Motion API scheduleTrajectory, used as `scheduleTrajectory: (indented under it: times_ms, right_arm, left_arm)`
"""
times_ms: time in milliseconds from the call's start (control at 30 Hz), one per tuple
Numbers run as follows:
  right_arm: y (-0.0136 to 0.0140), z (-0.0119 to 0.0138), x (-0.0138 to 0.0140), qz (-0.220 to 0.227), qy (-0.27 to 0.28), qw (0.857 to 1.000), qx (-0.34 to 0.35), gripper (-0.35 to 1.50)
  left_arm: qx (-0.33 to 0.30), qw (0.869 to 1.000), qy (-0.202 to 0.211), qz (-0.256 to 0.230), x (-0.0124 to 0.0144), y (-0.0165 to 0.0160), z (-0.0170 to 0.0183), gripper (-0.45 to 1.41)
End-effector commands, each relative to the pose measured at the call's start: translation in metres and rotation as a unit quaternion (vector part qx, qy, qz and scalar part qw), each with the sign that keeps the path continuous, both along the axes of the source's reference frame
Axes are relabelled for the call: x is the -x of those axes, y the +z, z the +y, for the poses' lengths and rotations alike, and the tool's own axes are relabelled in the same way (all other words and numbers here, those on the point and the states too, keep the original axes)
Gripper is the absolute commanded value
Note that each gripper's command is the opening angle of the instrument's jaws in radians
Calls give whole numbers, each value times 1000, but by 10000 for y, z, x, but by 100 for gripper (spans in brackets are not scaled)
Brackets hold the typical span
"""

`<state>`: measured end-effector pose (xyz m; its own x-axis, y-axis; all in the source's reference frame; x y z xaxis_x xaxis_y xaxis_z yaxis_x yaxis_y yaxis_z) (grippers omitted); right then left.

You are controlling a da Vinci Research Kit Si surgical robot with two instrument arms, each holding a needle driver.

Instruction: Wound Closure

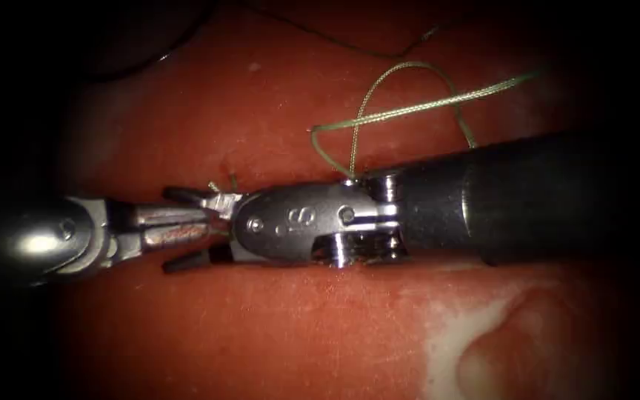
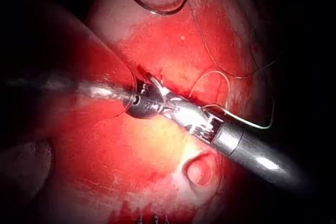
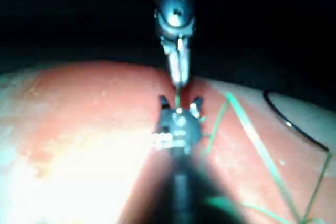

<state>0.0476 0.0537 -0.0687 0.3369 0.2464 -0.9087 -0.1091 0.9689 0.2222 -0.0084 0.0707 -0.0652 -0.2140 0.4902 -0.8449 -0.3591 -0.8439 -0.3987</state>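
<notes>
- Needle [image 2: 155, 4]: lay free on the far tissue [image 1: 275, 326], unheld; stiff, slippery, best taken mid-curve.
- Thread [image 1: 409, 111]: light, limp, looped right of the cut.
- Right hand [image 1: 187, 226]: open.
- Left hand [image 1: 187, 226]: closed between them, apparently on thread.

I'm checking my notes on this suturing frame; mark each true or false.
1. The right tool holds the needle. False: its jaws are open and hold nothing. The needle lies free on the tissue, not in it.
2. The left tool sits between the right tool's open jaws. True.
3. The left tool's jaws gape wide. False: they are shut, apparently on a short strand of thread.
4. Thread loops on the tissue beside the right tool's shaft. True.
</notes>
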Motion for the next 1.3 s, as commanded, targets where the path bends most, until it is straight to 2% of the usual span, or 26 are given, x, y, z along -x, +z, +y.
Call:
scheduleTrajectory:
  times_ms: [33,133,200,233,500,533,567,600,700,833,900,933,967,1000,1067,1133,1200,1300]
  right_arm:
    - [5,-2,-10,0,0,1000,1,126]
    - [10,-5,-11,-2,-2,1000,3,126]
    - [8,-4,-11,-2,-2,1000,2,106]
    - [8,-4,-11,-1,-3,1000,2,104]
    - [0,-1,-19,6,1,1000,1,103]
    - [1,-2,-19,9,-2,1000,1,89]
    - [2,-3,-18,14,-12,1000,-1,54]
    - [4,-5,-17,20,-30,999,-4,-35]
    - [13,-10,-14,13,-69,998,-10,-35]
    - [6,-6,-11,13,-68,998,-10,-35]
    - [-1,-5,-6,13,-63,998,-10,-35]
    - [-8,-4,1,7,-53,999,-8,36]
    - [-19,-2,14,-3,-29,1000,-7,119]
    - [-25,0,20,-7,-17,1000,-9,130]
    - [-55,9,52,-13,24,1000,-15,145]
    - [-76,14,78,-2,43,999,-21,148]
    - [-95,17,119,7,47,998,-28,148]
    - [-100,12,162,5,49,998,-29,148]
  left_arm:
    - [-1,1000,1,0,5,4,-3,-35]
    - [-2,1000,1,-1,5,2,-5,-35]
    - [-5,1000,-1,-1,5,1,-5,-35]
    - [-5,1000,-1,-1,5,1,-5,-35]
    - [-2,1000,0,0,7,1,-6,-35]
    - [-2,1000,0,0,7,0,-6,-35]
    - [-2,1000,0,0,7,0,-6,-35]
    - [-2,1000,0,0,7,0,-7,-35]
    - [-1,1000,1,0,8,-4,-7,-35]
    - [1,1000,2,0,5,-10,-10,-35]
    - [1,1000,7,-3,-6,-13,-15,-35]
    - [5,1000,6,1,-21,-16,-19,-35]
    - [10,1000,1,7,-39,-18,-20,-35]
    - [13,1000,0,10,-47,-18,-19,-35]
    - [25,999,-12,25,-82,-13,-16,-35]
    - [37,998,-13,48,-107,-1,-14,-35]
    - [48,996,-16,78,-134,23,-14,-35]
    - [58,990,-16,126,-141,68,-20,-35]
